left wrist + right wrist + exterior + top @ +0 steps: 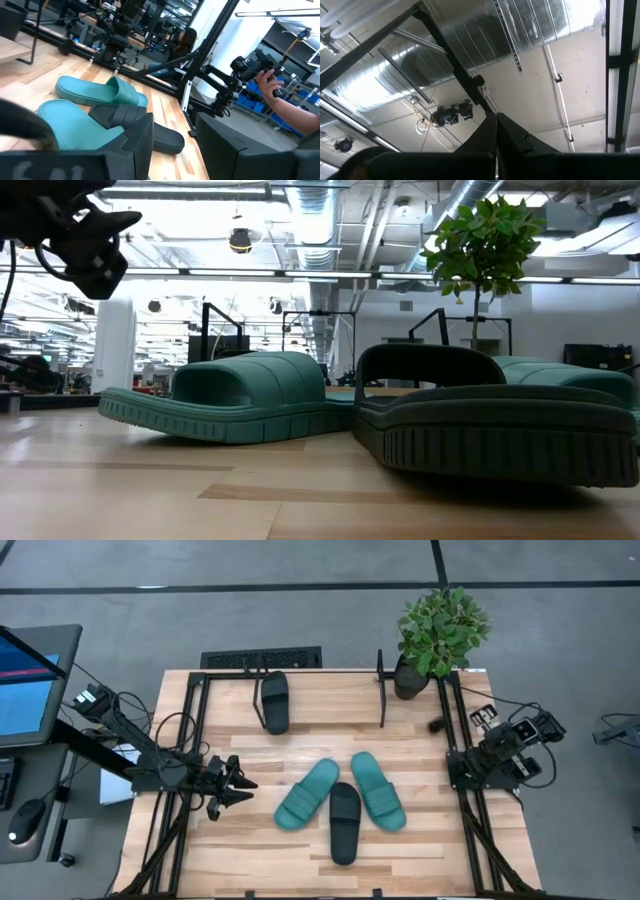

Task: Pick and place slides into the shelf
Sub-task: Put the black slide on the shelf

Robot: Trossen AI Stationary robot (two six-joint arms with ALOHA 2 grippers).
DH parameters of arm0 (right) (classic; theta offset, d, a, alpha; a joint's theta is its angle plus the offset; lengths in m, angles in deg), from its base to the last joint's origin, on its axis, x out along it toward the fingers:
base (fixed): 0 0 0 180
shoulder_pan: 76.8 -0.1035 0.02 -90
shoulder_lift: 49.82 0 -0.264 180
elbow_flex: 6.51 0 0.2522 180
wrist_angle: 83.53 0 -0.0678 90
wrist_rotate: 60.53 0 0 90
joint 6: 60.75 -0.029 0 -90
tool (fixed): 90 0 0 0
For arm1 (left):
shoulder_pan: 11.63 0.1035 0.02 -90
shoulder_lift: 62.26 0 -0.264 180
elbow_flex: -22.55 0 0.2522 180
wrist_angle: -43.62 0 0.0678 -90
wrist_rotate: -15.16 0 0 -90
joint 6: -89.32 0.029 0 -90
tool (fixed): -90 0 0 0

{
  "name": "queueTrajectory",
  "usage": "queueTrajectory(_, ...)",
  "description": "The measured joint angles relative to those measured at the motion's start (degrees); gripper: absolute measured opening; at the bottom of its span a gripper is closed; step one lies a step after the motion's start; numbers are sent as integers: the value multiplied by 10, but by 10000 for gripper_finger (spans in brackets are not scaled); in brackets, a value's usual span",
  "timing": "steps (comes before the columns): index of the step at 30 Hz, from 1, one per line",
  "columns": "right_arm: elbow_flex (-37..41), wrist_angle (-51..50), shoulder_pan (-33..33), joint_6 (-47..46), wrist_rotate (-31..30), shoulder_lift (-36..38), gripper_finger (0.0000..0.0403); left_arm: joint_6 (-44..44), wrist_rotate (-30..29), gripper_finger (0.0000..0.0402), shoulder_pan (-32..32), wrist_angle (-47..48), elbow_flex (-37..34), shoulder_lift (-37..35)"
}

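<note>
Three slides lie sole-down on the table's middle: a teal slide (pixel 307 793), a black slide (pixel 344 820) with its far end between the two teal ones, and a second teal slide (pixel 378 790). Another black slide (pixel 275 700) rests on the shelf (pixel 330 690) at the far edge, near its left end frame. My left gripper (pixel 243 786) hangs open above the table, left of the teal slide (pixel 70 122), pointing at it and touching nothing. My right gripper (pixel 496 131) is shut, moving at the table's right edge and pointing at the ceiling.
A potted plant (pixel 440 635) stands at the far right corner beside the shelf. A keyboard (pixel 262 658) lies behind the table, a monitor (pixel 25 680) to its left. A person's hand (pixel 272 82) shows beyond the table's right side. Bare wood (pixel 250 850) lies near the front edge.
</note>
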Motion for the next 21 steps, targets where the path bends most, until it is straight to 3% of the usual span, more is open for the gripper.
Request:
queueTrajectory(4, 0, -42, 0, 1, -12, 0, 1, -1, -13, 135, 0, 0, 0, 0)
queueTrajectory(11, -15, -199, 0, -45, -113, -22, 1, -6, -20, 135, 0, 0, 0, 0)
queueTrajectory(17, -68, -258, 0, -116, -93, -112, 1, -13, -29, 135, 0, 0, 0, 0)
queueTrajectory(21, -133, -359, -1, -168, -106, -183, 1, -15, -32, 135, 0, 1, 0, 0)
